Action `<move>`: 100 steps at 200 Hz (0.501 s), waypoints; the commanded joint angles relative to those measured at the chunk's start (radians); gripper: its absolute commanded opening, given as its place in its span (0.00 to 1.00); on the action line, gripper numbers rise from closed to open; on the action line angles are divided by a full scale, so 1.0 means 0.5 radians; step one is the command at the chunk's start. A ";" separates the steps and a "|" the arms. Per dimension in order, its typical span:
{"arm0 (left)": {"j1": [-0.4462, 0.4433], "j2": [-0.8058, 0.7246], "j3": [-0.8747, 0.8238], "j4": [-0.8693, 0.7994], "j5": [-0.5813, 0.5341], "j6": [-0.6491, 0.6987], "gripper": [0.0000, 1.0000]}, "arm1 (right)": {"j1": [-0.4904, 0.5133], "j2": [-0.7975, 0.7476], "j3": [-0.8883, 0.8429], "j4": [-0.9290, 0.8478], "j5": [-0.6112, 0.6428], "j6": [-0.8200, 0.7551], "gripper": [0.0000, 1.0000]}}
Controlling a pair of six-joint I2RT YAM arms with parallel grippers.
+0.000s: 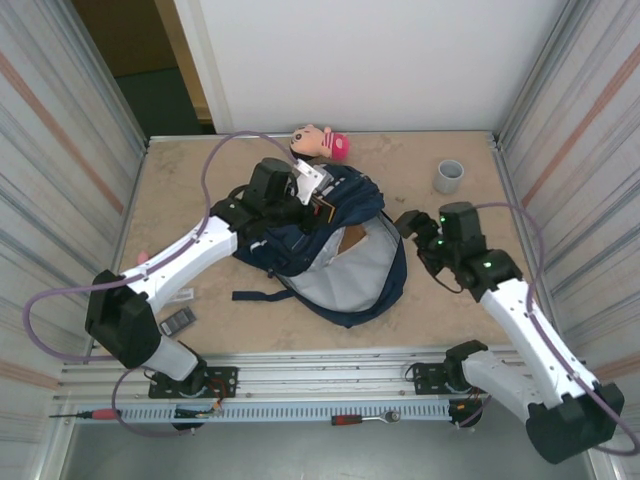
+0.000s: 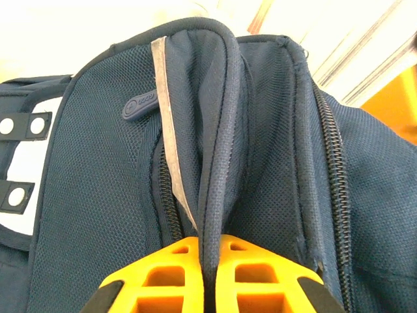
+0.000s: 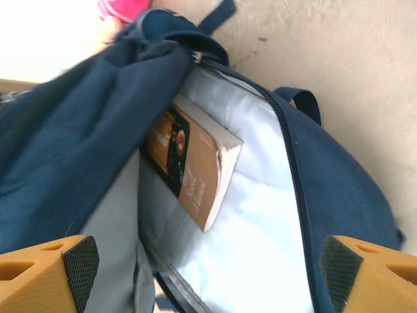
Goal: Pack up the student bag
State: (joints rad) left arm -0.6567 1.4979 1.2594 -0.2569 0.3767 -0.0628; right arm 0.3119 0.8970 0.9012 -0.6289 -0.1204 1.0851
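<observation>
1. Top view: the student bag (image 1: 335, 262) lies mid-table with its main compartment gaping. The doll (image 1: 320, 142) and cup (image 1: 449, 176) sit outside it, so I judge the packing partly done.
2. Left wrist: my left gripper (image 2: 208, 268) is pinched tight on a fold of the bag's rim, holding the mouth up.
3. Right wrist: my right gripper (image 3: 212, 274) is spread wide and empty over the opening. A book (image 3: 195, 166) lies inside against the pale lining.

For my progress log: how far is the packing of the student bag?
Done: a book lies inside the open student bag. In hand: the left claw pinches a fold of the bag; the right claw is open at the mouth. Left: the doll and grey cup sit outside, perhaps to pack.
</observation>
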 commanded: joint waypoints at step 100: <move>-0.481 0.719 -0.203 0.228 -0.176 0.398 0.04 | -0.268 0.251 0.318 -0.342 -0.375 -0.736 0.87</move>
State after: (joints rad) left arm -0.8703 1.7866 1.1786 -0.1940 0.3111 0.0982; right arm 0.1825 1.0245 1.0912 -0.8185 -0.2668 0.7544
